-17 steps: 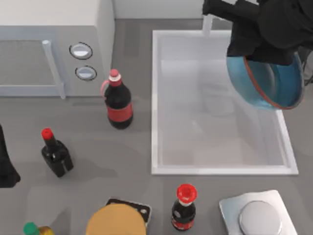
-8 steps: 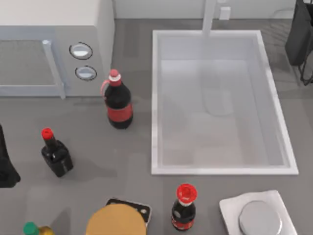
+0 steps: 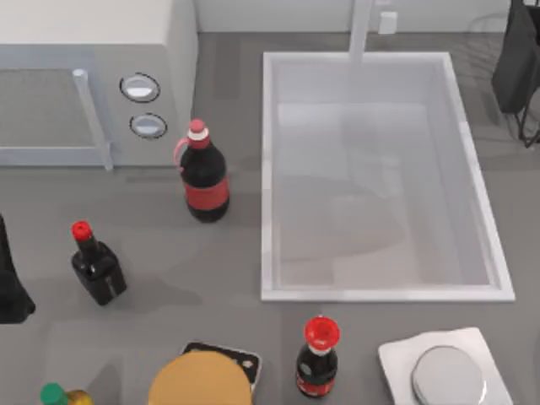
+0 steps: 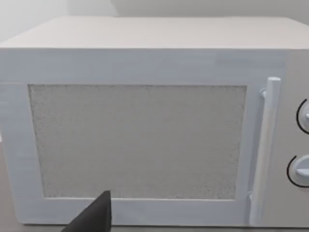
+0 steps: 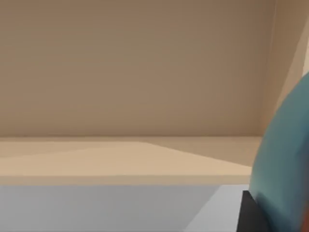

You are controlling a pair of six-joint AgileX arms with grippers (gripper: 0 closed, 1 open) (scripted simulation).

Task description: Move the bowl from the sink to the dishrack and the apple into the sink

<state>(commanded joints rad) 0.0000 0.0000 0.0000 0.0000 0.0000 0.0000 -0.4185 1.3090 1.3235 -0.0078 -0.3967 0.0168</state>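
Bowl (image 5: 289, 159) is at the right edge of the right wrist view, a curved teal-blue surface close to the camera with a dark piece of gripper (image 5: 256, 215) under it, so my guess is the right gripper has it by the rim, though I can't tell for sure whether the fingers are clenched on it. In the top view the sink (image 3: 270, 169) in the middle right of the frame has nothing in it, and the right arm (image 3: 516, 63) is essentially out of view. I'd expect the bowl to be stiff, smooth and a bit slippery, light enough for a rim pinch but likely to swing or tilt held from one side. Left arm (image 3: 13, 278) is parked at the lower left edge, facing the microwave (image 4: 145, 121); can't tell its finger state either. I can't spot the apple or the dishrack, so both are still to be found.
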